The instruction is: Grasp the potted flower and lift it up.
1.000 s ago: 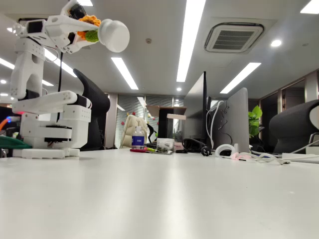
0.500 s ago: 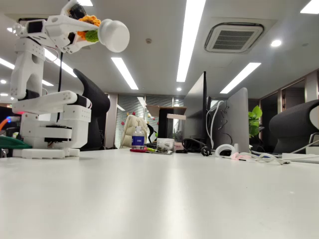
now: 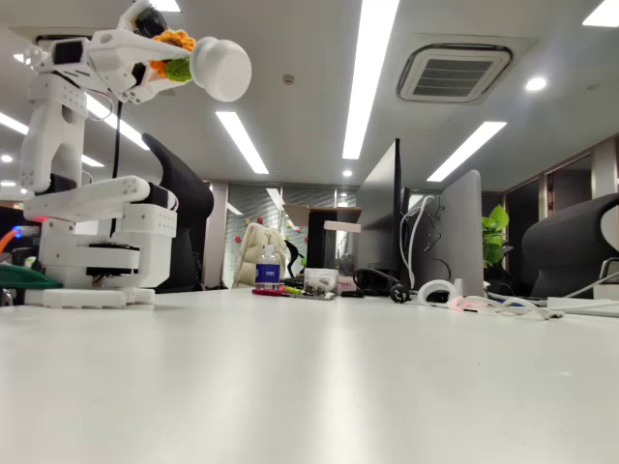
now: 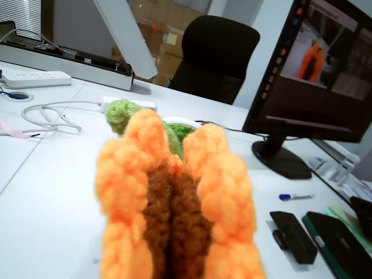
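One potted flower (image 3: 198, 60), its sunflower in a round white pot, is clamped by the gripper (image 3: 155, 50) high above the table (image 3: 319, 377).

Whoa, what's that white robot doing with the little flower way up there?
The white robot arm has picked up the potted flower and is holding it high above the table. Its hand is squeezed on the orange flower part, so the petals fold together in the wrist view, while the round white pot sticks out sideways. The lift looks done: the flower is well clear of the table.
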Tool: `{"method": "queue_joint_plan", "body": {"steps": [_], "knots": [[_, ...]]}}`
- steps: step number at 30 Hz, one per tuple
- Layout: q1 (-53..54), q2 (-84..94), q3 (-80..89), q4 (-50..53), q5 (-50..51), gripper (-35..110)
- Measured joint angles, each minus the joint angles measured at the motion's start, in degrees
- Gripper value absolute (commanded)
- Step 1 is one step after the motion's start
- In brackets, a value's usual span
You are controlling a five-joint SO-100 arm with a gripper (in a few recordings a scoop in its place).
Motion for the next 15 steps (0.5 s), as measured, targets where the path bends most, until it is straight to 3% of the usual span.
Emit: {"method": "queue_joint_plan", "body": {"steps": [15], "knots": [[0.0,0.0,0.0,0.0,-0.35,0]]}}
